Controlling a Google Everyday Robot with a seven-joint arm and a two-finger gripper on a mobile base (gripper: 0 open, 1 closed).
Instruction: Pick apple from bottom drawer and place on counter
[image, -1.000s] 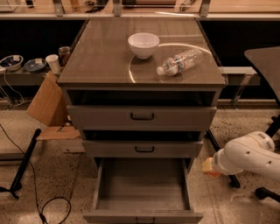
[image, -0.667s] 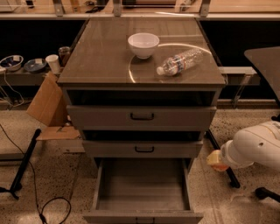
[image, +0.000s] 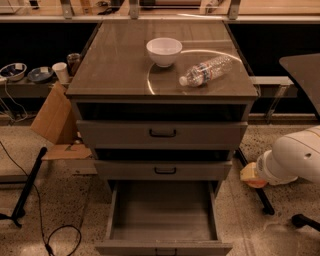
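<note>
The apple (image: 255, 182) is small, round and firm, light enough that weight is no worry. Its waxy skin will slide under a loose pinch and bruise under a hard one, so the place to hold it is across its widest part, 1 pad on each side, with steady moderate pressure. It sits at the very tip of my arm, inside my gripper (image: 251, 175), low on the right side of the cabinet. It is level with the gap between the middle drawer and the bottom drawer (image: 162, 215) and hangs clear of the speckled floor, just beside a black stand leg (image: 260, 192). My fingers are mostly hidden by the fruit and my white wrist housing, but since the apple hangs there with nothing under it, I judge them clenched on it. The bottom drawer stands pulled out and its grey interior shows nothing inside, so I take the pick as done and the lift as under way. The counter (image: 115, 70) is well above and to the left of my gripper. It holds a white bowl (image: 164, 50) and, to the right of that, a plastic water bottle (image: 207, 70) lying on its side. The bare front-left area looks the safest spot to set the apple down, gently and flat so it does not roll.
</note>
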